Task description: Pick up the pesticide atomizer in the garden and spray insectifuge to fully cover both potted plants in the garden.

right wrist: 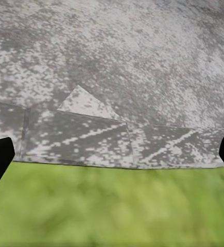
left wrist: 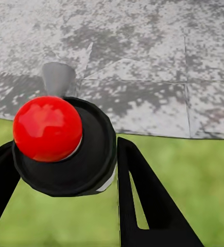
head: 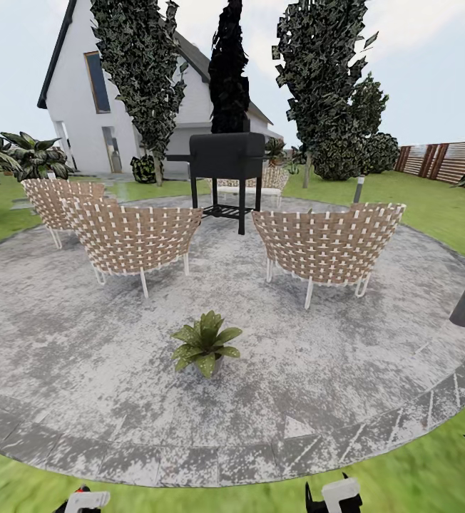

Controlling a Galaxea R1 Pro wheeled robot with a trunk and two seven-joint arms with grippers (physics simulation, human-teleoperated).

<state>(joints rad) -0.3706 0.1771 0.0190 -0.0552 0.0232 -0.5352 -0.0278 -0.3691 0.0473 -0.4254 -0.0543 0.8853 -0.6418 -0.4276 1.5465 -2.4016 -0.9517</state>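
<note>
patio [head: 83, 342]: round grey stone, lawn [head: 418, 470] around | potted plant [head: 205, 347]: centre-front | woven chairs [head: 134, 239]: 10 to 2 o'clock | grill [head: 227, 178]: 12 o'clock

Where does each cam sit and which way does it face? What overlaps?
Head view: high on the robot, facing forward and down over the patio at the potted plant, chairs and grill; both wrists peek in at the bottom edge.
Left wrist view: on the left arm, aimed down; left jaws closed on the spray bottle.
Right wrist view: on the right arm, aimed down; right jaws spread wide, empty.
Shared: both wrist views show the patio's paved edge meeting the lawn.
</note>
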